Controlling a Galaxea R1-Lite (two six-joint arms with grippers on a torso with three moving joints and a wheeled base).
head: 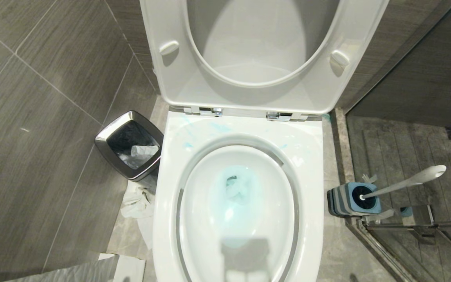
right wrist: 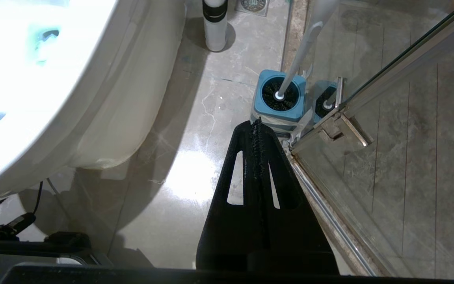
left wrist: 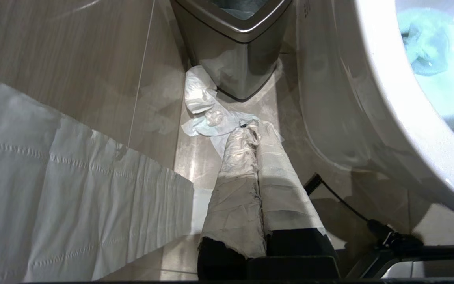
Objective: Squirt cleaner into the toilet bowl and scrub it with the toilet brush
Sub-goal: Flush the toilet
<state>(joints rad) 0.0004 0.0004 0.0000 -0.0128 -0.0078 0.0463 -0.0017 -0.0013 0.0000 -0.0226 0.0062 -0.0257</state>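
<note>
Bin (left wrist: 231,43) left wrist | toilet brush (right wrist: 302,51) holder right wrist

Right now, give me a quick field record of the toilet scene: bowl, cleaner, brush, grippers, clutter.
toilet bowl: seat and lid raised
cleaner: turquoise tint in the water, smears on the rear rim
toilet brush: in its holder, by the glass shower door, on the robot's right
left gripper: jaws shut, paper-wrapped, empty, held back from the bin
right gripper: jaws shut, empty, held back from the holder
floor clutter: crumpled tissue by the bin
</note>
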